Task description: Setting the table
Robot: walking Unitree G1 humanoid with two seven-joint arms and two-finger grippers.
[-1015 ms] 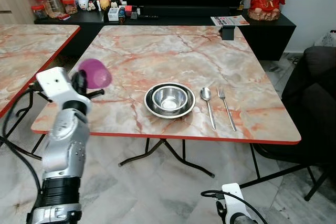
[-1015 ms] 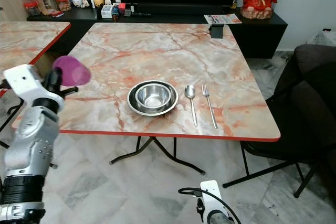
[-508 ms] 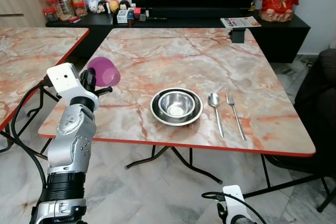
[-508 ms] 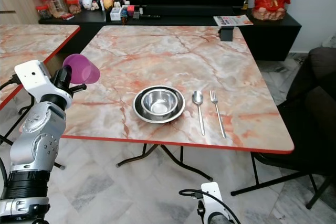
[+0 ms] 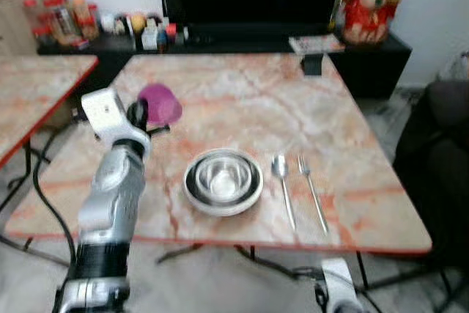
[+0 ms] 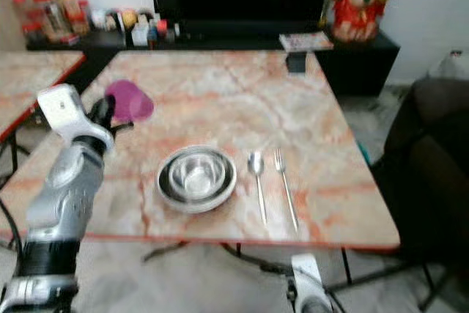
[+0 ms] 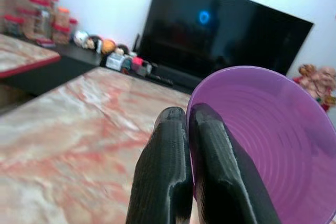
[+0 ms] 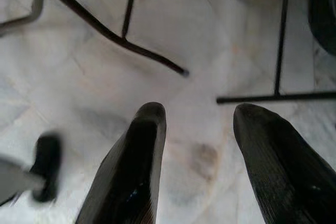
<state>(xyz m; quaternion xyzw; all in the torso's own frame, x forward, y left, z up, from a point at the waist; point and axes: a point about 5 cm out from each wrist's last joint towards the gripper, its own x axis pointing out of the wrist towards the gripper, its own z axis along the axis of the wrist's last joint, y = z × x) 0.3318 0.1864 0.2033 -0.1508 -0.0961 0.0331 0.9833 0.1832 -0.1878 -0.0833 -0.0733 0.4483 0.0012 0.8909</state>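
My left gripper is shut on the rim of a purple plastic cup, held over the left side of the marble table. In the left wrist view the fingers pinch the cup wall, its open mouth facing the camera. A steel bowl on a plate sits near the front edge, with a spoon and a fork to its right. My right gripper hangs open low over the tiled floor.
A second marble table stands to the left. A black TV cabinet with jars, small items and a red statue lines the back wall. A dark sofa is at the right. Table legs cross the floor.
The camera has moved closer to the table and the picture is blurred. The left gripper with the purple cup now sits further over the tabletop, nearer the bowl.
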